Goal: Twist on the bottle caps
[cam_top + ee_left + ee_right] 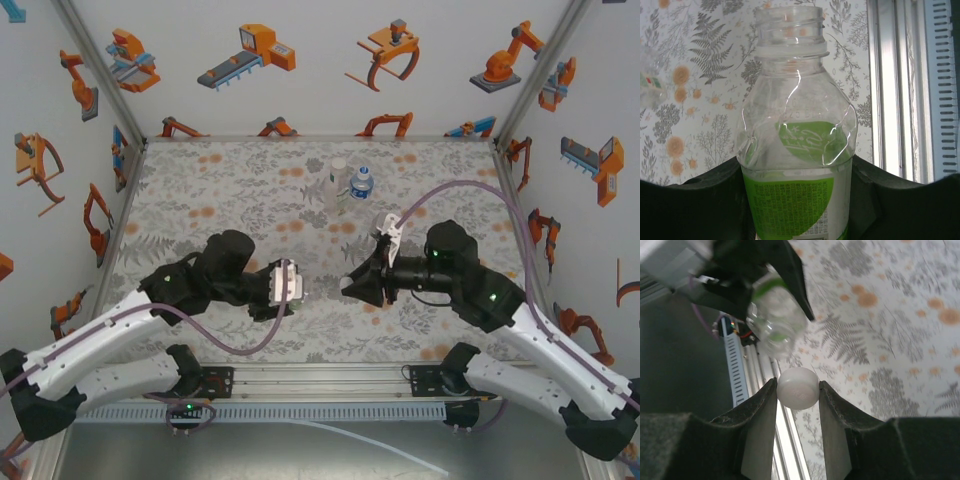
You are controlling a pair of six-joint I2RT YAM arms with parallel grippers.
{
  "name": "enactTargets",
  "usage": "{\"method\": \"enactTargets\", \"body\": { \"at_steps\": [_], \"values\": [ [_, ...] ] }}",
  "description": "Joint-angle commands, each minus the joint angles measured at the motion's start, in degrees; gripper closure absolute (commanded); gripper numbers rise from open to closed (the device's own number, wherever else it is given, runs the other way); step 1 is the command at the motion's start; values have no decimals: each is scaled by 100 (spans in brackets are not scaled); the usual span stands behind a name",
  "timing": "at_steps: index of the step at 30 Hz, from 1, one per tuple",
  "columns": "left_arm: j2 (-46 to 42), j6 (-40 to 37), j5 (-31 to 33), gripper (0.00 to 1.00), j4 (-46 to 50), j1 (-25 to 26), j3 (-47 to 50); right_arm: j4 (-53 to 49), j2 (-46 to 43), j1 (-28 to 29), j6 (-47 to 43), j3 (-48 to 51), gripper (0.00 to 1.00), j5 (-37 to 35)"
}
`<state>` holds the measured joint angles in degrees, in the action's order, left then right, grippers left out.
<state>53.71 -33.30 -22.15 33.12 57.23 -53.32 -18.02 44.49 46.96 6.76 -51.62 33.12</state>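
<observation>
While your left gripper (pixel 290 284) is clamping the green-labelled bottle (pixel 795 150) above the tabletop's (pixel 200 200) near middle, its neck lying rightward, your right gripper (pixel 350 285) is pinching a white cap (pixel 798 388) just short of that open mouth (slightly off its axis).

A narrow free gap separates the green-labelled bottle (pixel 795 150) in the left gripper (pixel 290 284) from the white cap (pixel 798 388) in the right gripper (pixel 347 287). Two upright bottles (pixel 362 185) block the far middle of the tabletop (pixel 220 190); its far left lies open.
</observation>
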Motion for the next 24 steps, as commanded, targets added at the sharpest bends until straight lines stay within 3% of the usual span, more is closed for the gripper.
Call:
{"method": "enactTargets", "body": {
  "at_steps": [1,8,24],
  "values": [
    [218,-182,221,100,158,366,-336,585,-141,40,-421,160,83,813],
    [508,-69,214,100,-47,820,-530,514,-294,197,-1056,298,85,1029],
    [418,336,94,100,-570,834,-475,519,-470,344,-1914,504,89,802]
  ]
}}
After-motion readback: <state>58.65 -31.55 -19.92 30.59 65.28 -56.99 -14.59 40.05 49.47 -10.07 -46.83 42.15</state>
